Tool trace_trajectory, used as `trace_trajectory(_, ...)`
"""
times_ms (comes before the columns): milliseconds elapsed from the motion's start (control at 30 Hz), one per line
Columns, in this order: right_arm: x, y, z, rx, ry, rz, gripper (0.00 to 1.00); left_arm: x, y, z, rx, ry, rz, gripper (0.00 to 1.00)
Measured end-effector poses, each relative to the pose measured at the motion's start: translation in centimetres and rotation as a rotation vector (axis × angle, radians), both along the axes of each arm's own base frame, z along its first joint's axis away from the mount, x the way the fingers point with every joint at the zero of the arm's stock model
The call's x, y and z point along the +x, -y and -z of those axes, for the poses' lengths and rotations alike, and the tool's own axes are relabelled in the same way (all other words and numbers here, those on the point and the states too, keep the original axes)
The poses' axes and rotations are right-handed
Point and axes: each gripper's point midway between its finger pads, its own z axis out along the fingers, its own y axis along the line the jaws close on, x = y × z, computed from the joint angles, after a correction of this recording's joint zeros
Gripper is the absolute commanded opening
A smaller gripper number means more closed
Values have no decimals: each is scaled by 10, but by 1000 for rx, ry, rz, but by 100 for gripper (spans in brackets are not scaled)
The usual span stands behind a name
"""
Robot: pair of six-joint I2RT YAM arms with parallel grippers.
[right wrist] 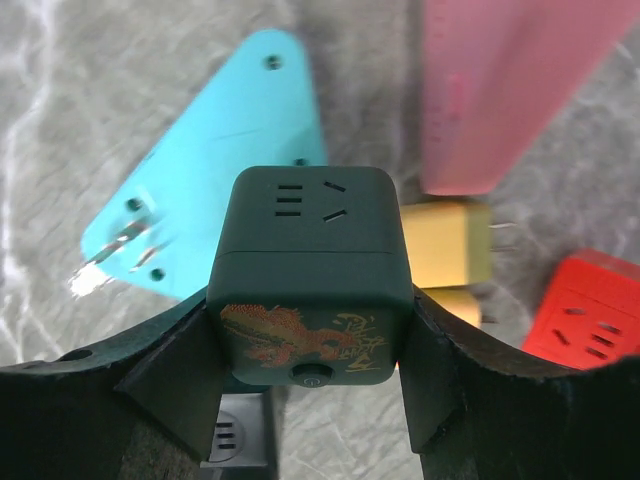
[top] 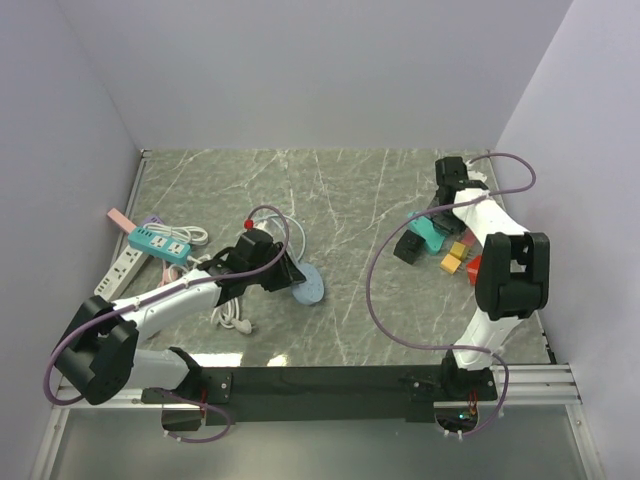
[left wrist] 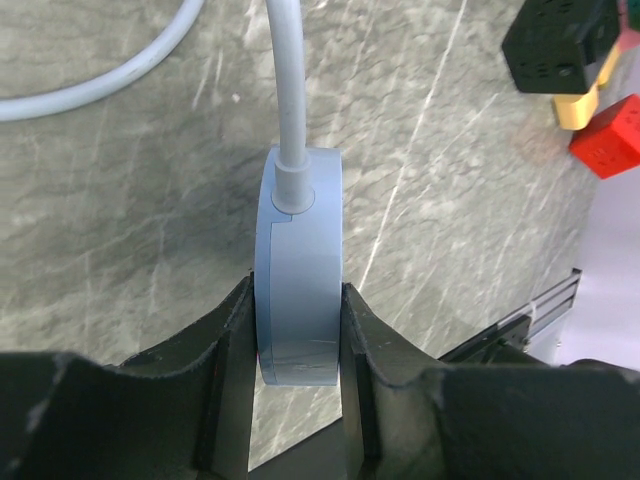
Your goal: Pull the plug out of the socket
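My left gripper point(left wrist: 297, 300) is shut on a blue-grey round disc-shaped socket, standing on edge, with a white cable point(left wrist: 288, 80) leaving its top. In the top view the disc point(top: 311, 286) lies mid-table at my left gripper point(top: 285, 270). My right gripper point(right wrist: 310, 300) is shut on a dark cube socket point(right wrist: 312, 240) with a dragon print and a button. In the top view the cube point(top: 408, 248) point(top: 420, 236) is at the right, by my right gripper. No plug shows in the cube's visible face.
Beyond the cube lie a teal triangular adapter point(right wrist: 215, 170), a pink block point(right wrist: 505, 90), a yellow plug point(right wrist: 450, 245) and a red cube point(right wrist: 585, 315). Another dark socket point(right wrist: 225, 435) sits below. A teal power strip point(top: 160, 243), a white strip point(top: 117, 272) and coiled cable point(top: 232, 315) lie left.
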Motion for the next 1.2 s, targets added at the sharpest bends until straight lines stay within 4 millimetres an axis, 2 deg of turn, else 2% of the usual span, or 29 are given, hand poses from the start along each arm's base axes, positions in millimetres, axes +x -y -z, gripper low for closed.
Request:
trace_trajectory(133, -2, 15, 0, -40, 2, 48, 0, -3, -3, 4, 20, -8, 10, 1)
trace_trajectory(167, -3, 18, 0, -49, 1, 57, 7, -3, -3, 4, 23, -9, 12, 1)
trace_trajectory(200, -3, 20, 0, -54, 2, 66, 18, -3, -2, 4, 24, -10, 13, 1)
trace_trajectory(233, -3, 22, -1, -60, 2, 73, 42, -2, -2, 4, 24, -10, 14, 1)
trace_trajectory(300, -4, 23, 0, -63, 3, 75, 62, -1, -1, 4, 26, -9, 16, 1)
trace_trajectory(333, -4, 23, 1, -62, 5, 74, 80, 0, 0, 4, 27, -10, 17, 1)
trace_trajectory(367, -6, 22, 2, -57, 5, 73, 89, 0, 0, 4, 28, -11, 17, 1)
trace_trajectory(433, -11, 20, 3, -50, 2, 57, 92, 1, 1, 3, 30, -9, 20, 1)
trace_trajectory(500, -16, 17, -4, -37, 12, 39, 93, 3, 2, 0, 31, -5, 25, 1)
trace_trajectory(600, -14, 11, -31, -8, 79, 12, 94, 6, 4, -3, 29, 5, 30, 1)
trace_trajectory(700, -13, -3, -68, 55, 178, -47, 95, 6, 5, -4, 32, 9, 34, 1)
trace_trajectory(800, -21, -32, -108, 144, 293, -163, 95, 7, 4, -1, 39, 6, 36, 1)
trace_trajectory(933, -54, -88, -144, 262, 403, -383, 96, 11, -5, 3, 60, 2, 21, 1)
trace_trajectory(1000, -79, -118, -149, 315, 418, -502, 96, 20, -20, 3, 76, 1, -20, 1)
trace_trajectory(1100, -107, -140, -139, 371, 394, -598, 97, 41, -57, -6, 84, 19, -123, 1)
trace_trajectory(1200, -132, -148, -120, 411, 341, -638, 97, 71, -117, -25, 99, 66, -288, 1)
